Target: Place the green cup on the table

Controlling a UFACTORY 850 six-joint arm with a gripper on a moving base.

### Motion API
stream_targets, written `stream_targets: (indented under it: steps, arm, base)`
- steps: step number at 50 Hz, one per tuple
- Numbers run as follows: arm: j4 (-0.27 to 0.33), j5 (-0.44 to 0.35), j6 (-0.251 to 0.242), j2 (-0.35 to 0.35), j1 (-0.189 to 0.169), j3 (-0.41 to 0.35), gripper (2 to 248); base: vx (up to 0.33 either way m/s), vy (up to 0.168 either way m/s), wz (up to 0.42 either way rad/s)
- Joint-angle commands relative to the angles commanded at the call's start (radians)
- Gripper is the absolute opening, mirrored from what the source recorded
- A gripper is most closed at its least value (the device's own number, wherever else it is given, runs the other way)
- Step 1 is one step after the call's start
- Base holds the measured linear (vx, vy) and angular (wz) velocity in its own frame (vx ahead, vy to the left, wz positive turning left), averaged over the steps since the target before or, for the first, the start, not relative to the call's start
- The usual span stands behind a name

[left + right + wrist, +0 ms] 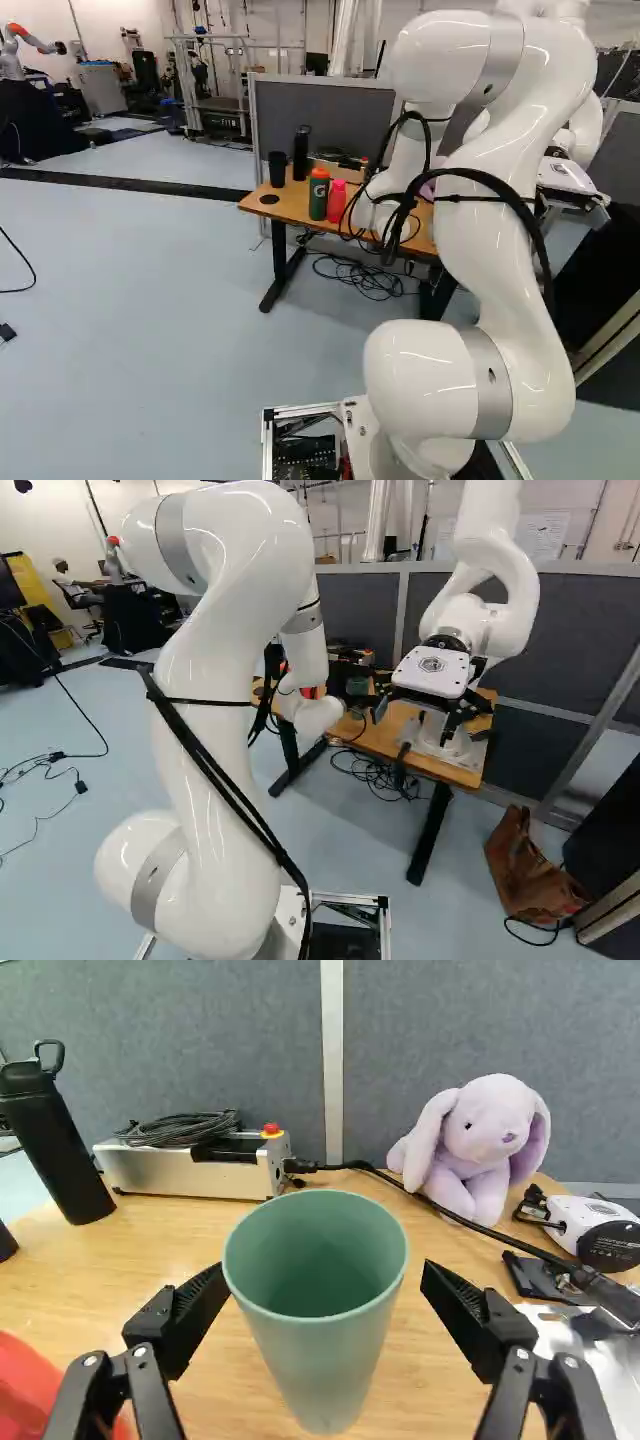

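Green cup upright on a wooden table; between the wide-open fingers of the gripper, not gripped; contact with the nearer finger impossible to tell.

Small pale print on the round black face of a white device; large printed emblem on a green bottle with an orange cap; round dark emblem on the flat white plate of another robot.

Close beside one finger, a red bottle; beyond the cup, a silvery metal box with a red button and coiled black cable on top; past its end, a tall black bottle with a loop handle; on the other side, a seated plush rabbit, soft, lavender, long-eared; from the box, a thick black cord across the table in front of the rabbit.

Cup smooth and matt, round-rimmed, narrowing downward; tabletop in pale, glossy wood grain; behind everything, a grey fabric partition with a pale upright strip.
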State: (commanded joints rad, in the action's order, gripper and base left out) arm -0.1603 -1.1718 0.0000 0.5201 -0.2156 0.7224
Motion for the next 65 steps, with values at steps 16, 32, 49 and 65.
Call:
stream_targets:
  steps: [16, 32, 49, 65]
  arm:
    - [0.000, 0.000, 0.000, -0.091, 0.003, -0.081, 247]
    - [0.000, 0.000, 0.000, -0.188, 0.009, -0.178, 247]
    - [0.000, 0.000, 0.000, -0.270, 0.019, -0.277, 247]
    - [0.000, 0.000, 0.000, -0.341, 0.029, -0.360, 247]
  base:
    - [0.000, 0.000, 0.000]
    - [0.000, 0.000, 0.000]
    - [0.000, 0.000, 0.000]
    - [0.000, 0.000, 0.000]
